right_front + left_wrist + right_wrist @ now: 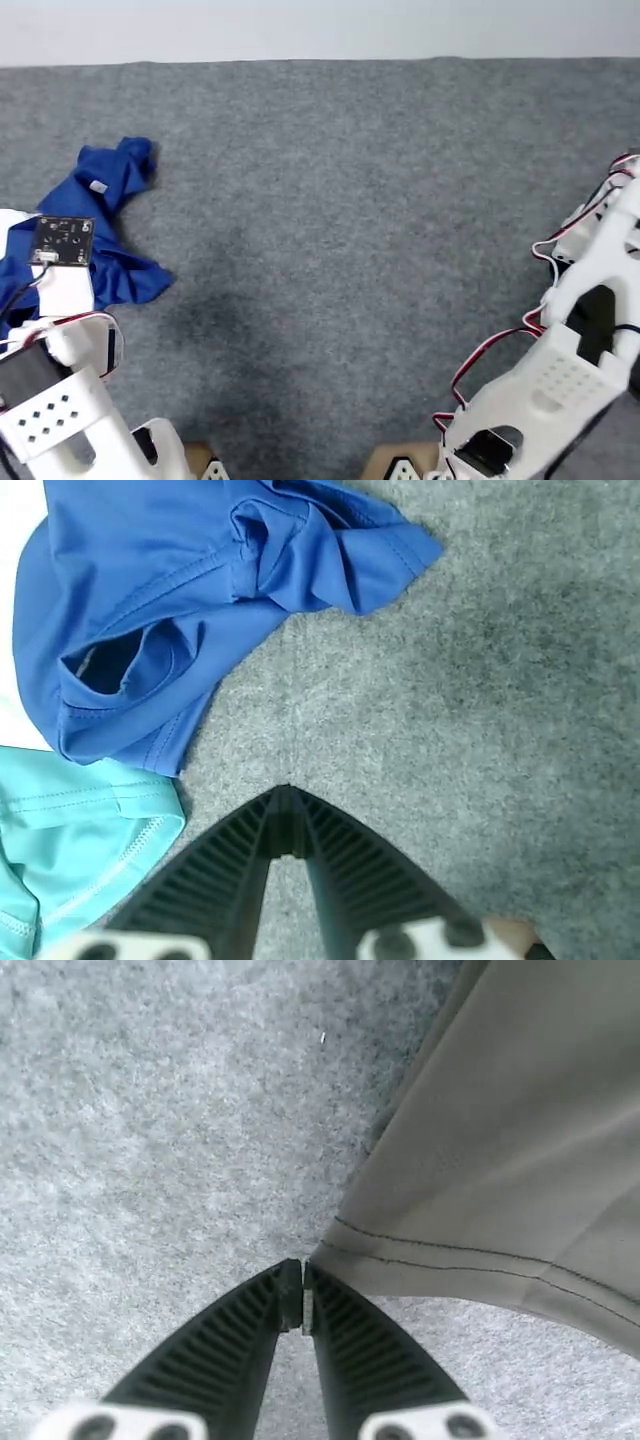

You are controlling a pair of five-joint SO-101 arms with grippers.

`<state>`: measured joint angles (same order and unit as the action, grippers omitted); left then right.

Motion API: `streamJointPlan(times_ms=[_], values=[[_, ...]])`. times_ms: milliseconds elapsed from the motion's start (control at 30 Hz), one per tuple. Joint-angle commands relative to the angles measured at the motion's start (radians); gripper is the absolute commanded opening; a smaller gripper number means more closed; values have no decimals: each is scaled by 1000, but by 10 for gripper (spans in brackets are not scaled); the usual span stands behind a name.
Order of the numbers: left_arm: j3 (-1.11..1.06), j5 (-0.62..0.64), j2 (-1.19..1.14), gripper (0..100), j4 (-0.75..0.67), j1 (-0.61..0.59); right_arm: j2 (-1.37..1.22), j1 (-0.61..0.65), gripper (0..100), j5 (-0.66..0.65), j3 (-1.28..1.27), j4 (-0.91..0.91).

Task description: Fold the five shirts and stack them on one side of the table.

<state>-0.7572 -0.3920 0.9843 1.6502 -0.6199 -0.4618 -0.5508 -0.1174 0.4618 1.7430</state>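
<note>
A crumpled blue shirt [100,200] lies at the table's left side, partly under the left arm's wrist [62,242]. In the left wrist view the blue shirt [190,590] lies beside a turquoise shirt [60,850] and a strip of white cloth [15,690]. My left gripper [290,798] is shut and holds nothing, over bare mat just short of the blue shirt. My right gripper [302,1278] is shut with its tips right at the hemmed corner of a beige-grey shirt [500,1150]. Whether that corner is pinched between them is unclear.
A grey felt mat [350,220] covers the table, with a wide bare stretch between the arms. The right arm [560,370] with its red and white wires stands at the right edge. A pale wall runs along the far edge.
</note>
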Motion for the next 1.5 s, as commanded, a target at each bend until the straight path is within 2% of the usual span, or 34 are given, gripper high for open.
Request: streamJointPlan(times_ms=[0, 567, 833, 1000, 1233, 1467], values=[[8, -5, 11, 3, -18, 2, 41, 18, 9, -9, 6, 27], [8, -3, 11, 3, -101, 3, 54, 145, 9, -6, 9, 45], [8, -3, 11, 3, -103, 3, 407, 197, 9, -8, -17, 47], [7, -3, 11, 3, -103, 3, 656, 257, 9, -11, -232, 47], [22, 0, 11, 3, -97, 2, 966, 269, 9, -11, -698, 45], [150, -2, 2, 4, -54, -2, 1267, 176, 9, -12, -1037, -5]])
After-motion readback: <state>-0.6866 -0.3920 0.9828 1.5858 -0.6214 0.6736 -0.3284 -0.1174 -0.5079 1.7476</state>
